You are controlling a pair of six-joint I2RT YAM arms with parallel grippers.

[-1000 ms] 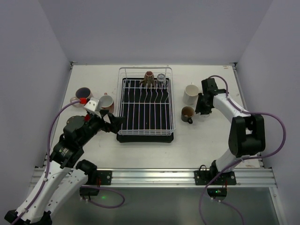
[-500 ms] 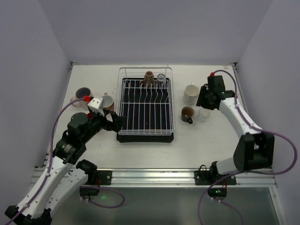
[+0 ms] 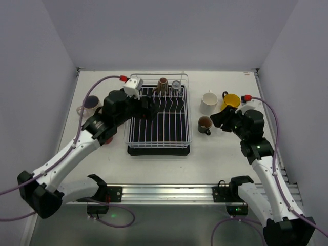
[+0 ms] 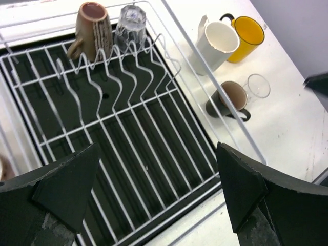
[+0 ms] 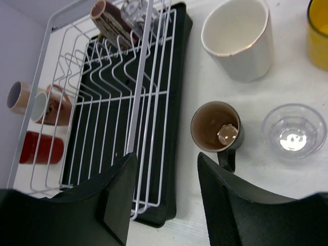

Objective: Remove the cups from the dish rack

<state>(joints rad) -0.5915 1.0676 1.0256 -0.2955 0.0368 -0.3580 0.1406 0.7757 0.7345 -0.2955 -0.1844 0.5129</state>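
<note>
Left gripper (image 4: 156, 177) spread wide, empty, over dish rack (image 4: 148, 154); right gripper (image 5: 164, 195) half open, empty, beside it. Brown mug (image 4: 92, 28) and glass (image 4: 130, 23) side by side at rack's far end. Risk: toppling glass while gripping mug.

The left fingers (image 4: 66, 189) and right fingers (image 5: 225, 205) are both spread apart, holding nothing.

We see a white-coated wire dish rack (image 3: 159, 123) on a matt black plastic tray (image 5: 173, 143). Right of the rack stand a glazed white mug (image 5: 236, 41) and a clear glass bowl (image 5: 293, 130).
</note>
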